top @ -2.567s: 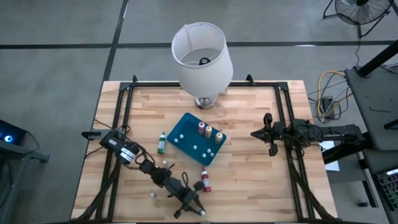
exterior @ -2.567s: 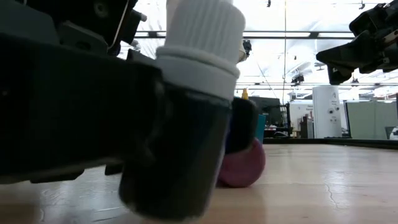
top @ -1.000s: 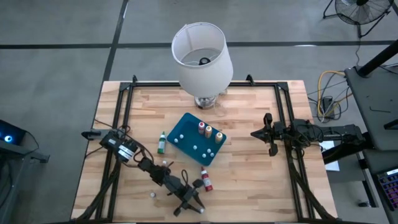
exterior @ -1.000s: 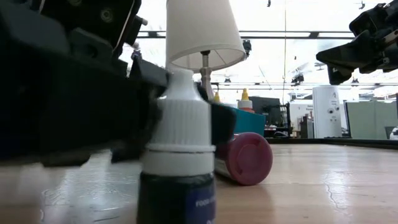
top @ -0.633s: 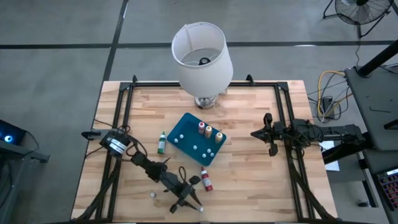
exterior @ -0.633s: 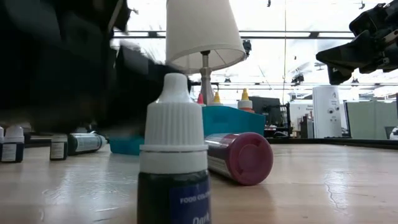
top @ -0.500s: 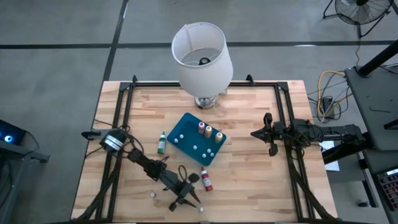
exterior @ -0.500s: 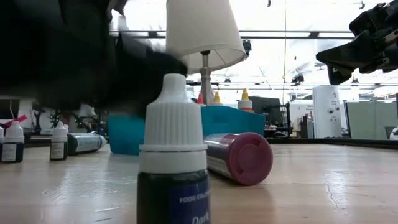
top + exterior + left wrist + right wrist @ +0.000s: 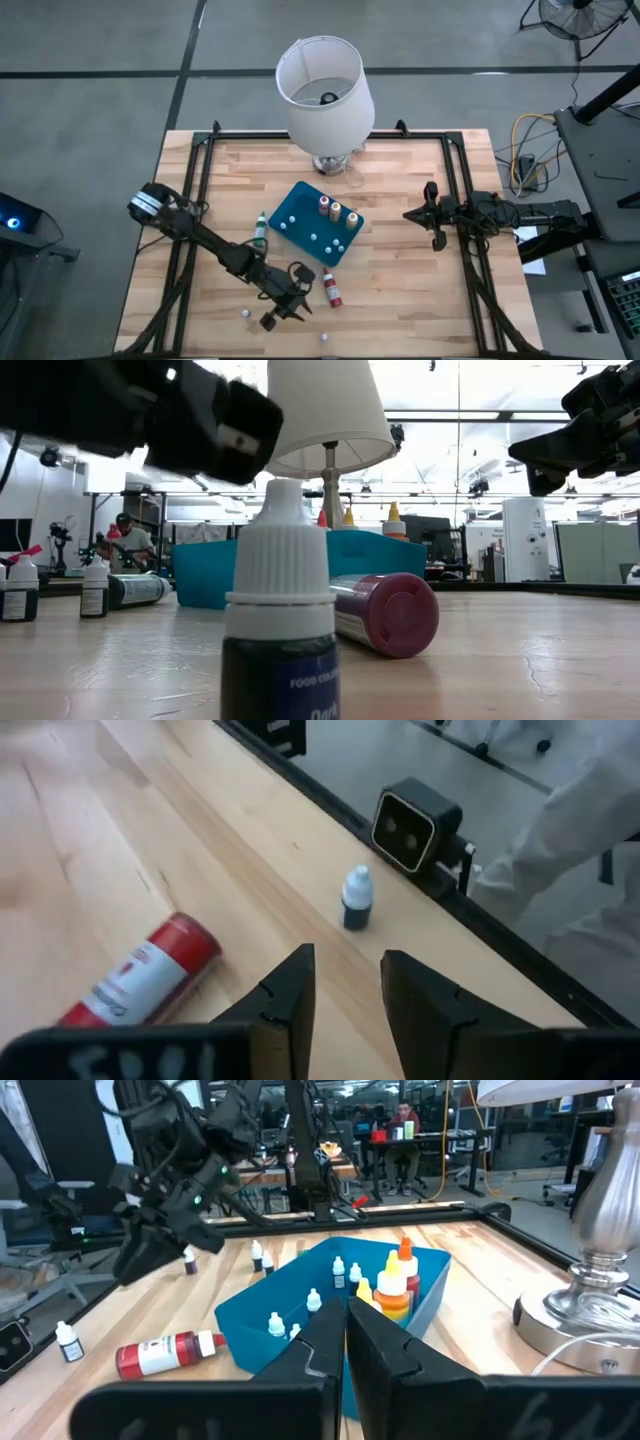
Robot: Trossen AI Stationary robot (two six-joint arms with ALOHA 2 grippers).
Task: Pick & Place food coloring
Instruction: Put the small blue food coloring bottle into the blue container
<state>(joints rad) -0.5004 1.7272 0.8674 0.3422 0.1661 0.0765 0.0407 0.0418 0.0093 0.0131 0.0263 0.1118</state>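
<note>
From above, the left gripper [image 9: 283,305] hangs over the near part of the table [image 9: 400,290], beside a red bottle [image 9: 331,291] lying on its side. A small dark bottle [image 9: 323,337] stands alone near the front edge. The teal tray [image 9: 300,205] sits mid-table with three bottles upright in it, and a green bottle [image 9: 260,229] lies just beside its left side. The right gripper [image 9: 431,215] waits at the table's right side. A lamp [image 9: 325,90] stands at the back.

At table height, the dark bottle [image 9: 280,630] with its white cap stands upright close to the lens, apart from the red bottle [image 9: 385,613] behind it.

From the left wrist, the fingers [image 9: 290,995] stand parted with nothing between them; the dark bottle [image 9: 356,900] stands beyond, free.

From the right wrist, its fingers [image 9: 320,1345] are pressed together and empty. Small bottles seem to stand inside the tray [image 9: 245,1315], though their colours are hard to tell.
</note>
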